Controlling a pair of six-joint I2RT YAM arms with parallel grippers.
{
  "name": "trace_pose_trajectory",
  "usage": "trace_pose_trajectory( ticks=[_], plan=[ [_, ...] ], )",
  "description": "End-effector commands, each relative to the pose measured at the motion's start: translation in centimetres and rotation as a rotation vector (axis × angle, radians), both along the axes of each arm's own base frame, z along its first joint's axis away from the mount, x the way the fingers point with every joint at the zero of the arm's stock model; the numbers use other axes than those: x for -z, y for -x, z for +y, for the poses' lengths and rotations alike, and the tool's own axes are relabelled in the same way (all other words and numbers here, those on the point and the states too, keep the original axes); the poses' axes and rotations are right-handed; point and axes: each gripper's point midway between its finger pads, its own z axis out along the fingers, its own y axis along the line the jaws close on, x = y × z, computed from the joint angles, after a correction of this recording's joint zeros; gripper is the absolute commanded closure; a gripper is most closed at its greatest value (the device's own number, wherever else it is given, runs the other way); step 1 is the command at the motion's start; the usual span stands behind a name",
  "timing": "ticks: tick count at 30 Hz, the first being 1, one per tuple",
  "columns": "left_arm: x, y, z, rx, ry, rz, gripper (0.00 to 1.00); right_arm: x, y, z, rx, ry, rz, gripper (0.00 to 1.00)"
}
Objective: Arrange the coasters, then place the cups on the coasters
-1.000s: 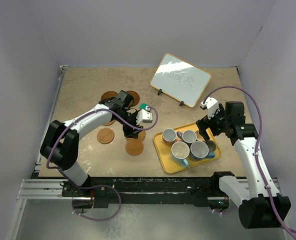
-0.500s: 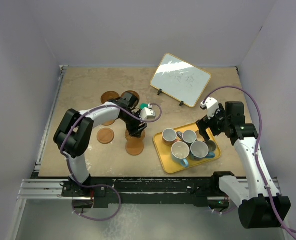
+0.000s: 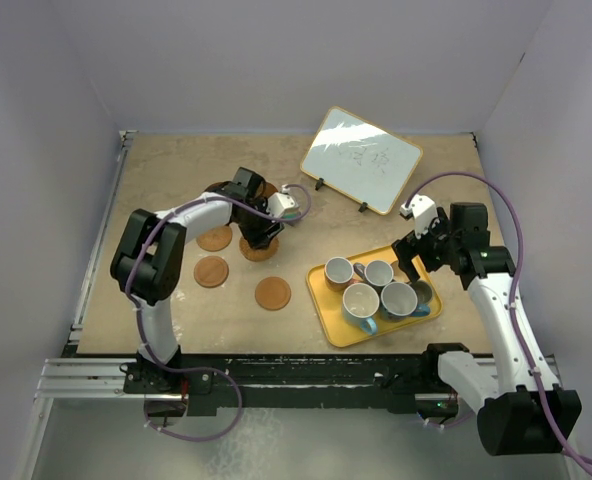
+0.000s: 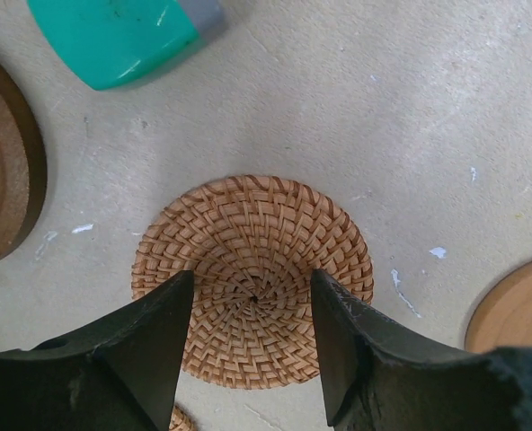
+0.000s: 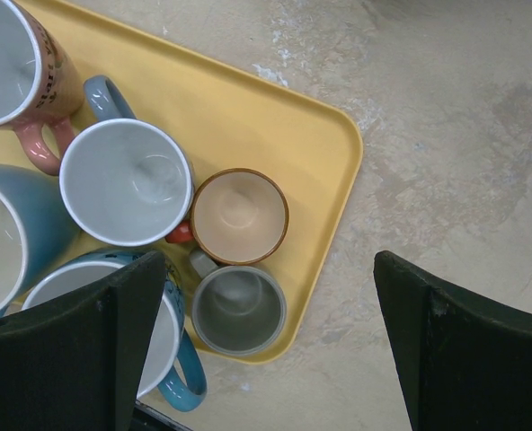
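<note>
A woven light-brown coaster (image 4: 252,260) lies flat on the table under my left gripper (image 4: 252,310), whose fingers stand apart above its middle; I cannot tell whether they touch it. From above, that left gripper (image 3: 261,235) covers part of this coaster (image 3: 259,250). Three more light coasters (image 3: 215,238) (image 3: 211,271) (image 3: 272,293) lie nearby, and a dark one (image 3: 268,189) sits behind. Several cups stand on the yellow tray (image 5: 275,117), among them an orange-tan cup (image 5: 239,215) and a grey cup (image 5: 239,310). My right gripper (image 5: 266,269) hangs wide open above the tray corner (image 3: 413,262).
A teal block (image 4: 113,36) lies just beyond the woven coaster, with a dark coaster (image 4: 1,180) to its left. A small whiteboard (image 3: 361,160) leans on a stand at the back. The tray (image 3: 323,300) sits at the front right.
My left gripper has moved back and left, away from the tray, and the woven coaster under it has shifted with it. The right arm has stayed still.
</note>
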Motion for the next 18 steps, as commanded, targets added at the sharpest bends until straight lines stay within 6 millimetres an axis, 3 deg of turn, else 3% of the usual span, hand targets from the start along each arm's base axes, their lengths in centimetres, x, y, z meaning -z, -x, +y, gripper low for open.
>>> trace_pose_trajectory(
  ticks=[1,18],
  plan=[
    [0.9,-1.6,1.1,-0.055,-0.056,-0.024,0.48,0.3,0.1,-0.1,-0.007,0.015,0.009,0.00],
    [1.1,-3.7,1.2,-0.085,-0.069,-0.060,0.48,0.5,0.1,-0.2,-0.006,0.018,0.014,0.00]
  ],
)
